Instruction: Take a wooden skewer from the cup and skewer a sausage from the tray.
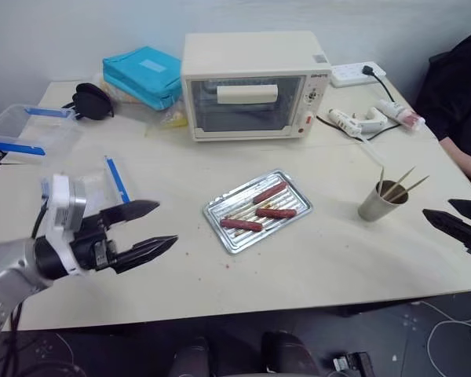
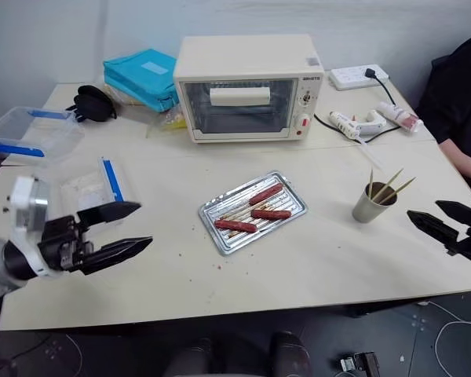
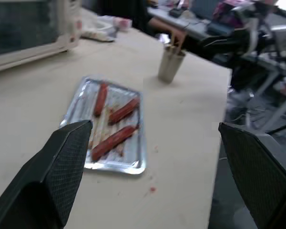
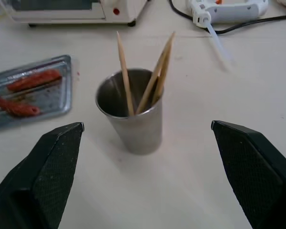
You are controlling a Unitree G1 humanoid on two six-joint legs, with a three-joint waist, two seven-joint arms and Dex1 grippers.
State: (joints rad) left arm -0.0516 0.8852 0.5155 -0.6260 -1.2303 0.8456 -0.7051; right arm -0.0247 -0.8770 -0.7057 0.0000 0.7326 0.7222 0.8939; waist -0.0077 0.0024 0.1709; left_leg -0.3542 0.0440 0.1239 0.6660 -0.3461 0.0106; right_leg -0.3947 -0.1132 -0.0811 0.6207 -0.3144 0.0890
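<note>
Pale wood: three skewers [image 4: 125, 76] stand upright in the cup [image 4: 132, 114], none drawn out yet. The cup sits on the table [image 1: 330, 251] toward the right, just right of the silver tray [image 1: 257, 210] at mid-table.

Three sausages [image 1: 275, 212] lie loose on the tray's ribbed bottom, none pierced.

Right gripper [image 1: 460, 223] at the near right edge, jaws spread wide, empty, apart from the cup. In the right wrist view the cup sits squarely between its two fingers [image 4: 50, 162], though further off; how much gap remains is hard to judge from that angle.

Left gripper [image 1: 145, 229] on the near left, jaws also wide, empty, pointing toward the tray and well apart from it.

Toaster oven [image 1: 255, 85] stands on the far side, behind the tray.

Progress, as I read it: nothing done. Left to do: close in on the cup, grip one skewer, lift it clear, carry it to the tray, pierce a sausage. The right arm looks placed for the pick.
</note>
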